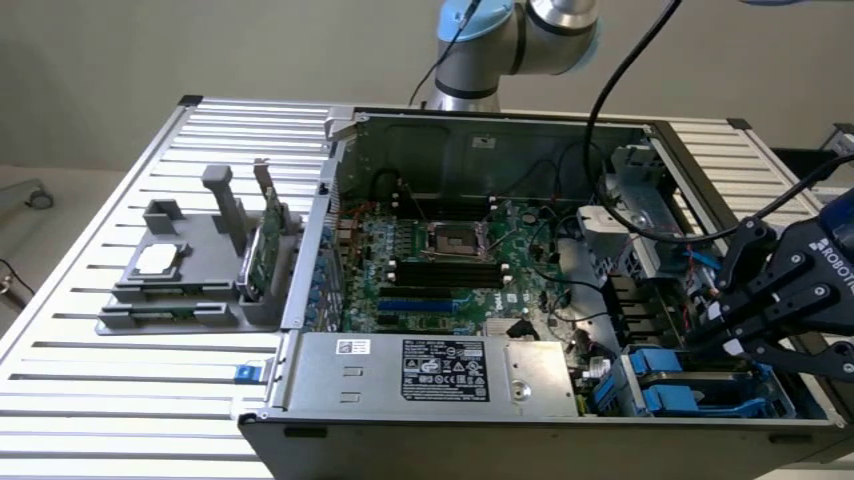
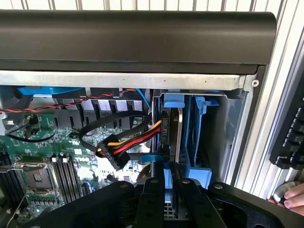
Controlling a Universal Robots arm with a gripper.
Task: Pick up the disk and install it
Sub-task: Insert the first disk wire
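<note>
Items, from the exterior view's left to its right, as seen from the floor beside the rig:

1. Grey parts stand [image 1: 187, 270] on the slatted worktop [image 1: 80, 390], carrying a small square chip [image 1: 156, 259] and an upright green card [image 1: 271, 245]. Well apart from the work; no risk seen.
2. Open computer case [image 1: 441, 400], motherboard [image 1: 441, 260] exposed.
3. Cable bundle [image 2: 128, 142], black with red and yellow leads, lying just beside the drive bay. Likely hazard: it could snag or get pinched if the disk shifts sideways.
4. Disk [image 2: 173, 130] in its blue carrier, standing on edge in the bay at the case's near right corner. If tilted, the carrier could bind on the bay wall.
5. Tool [image 2: 167, 190], fingers close together and clamped on the disk's upper edge. A narrow hold; it could slip under push.
6. A person's hand [image 2: 292, 198] rests near the case's outside.
</note>
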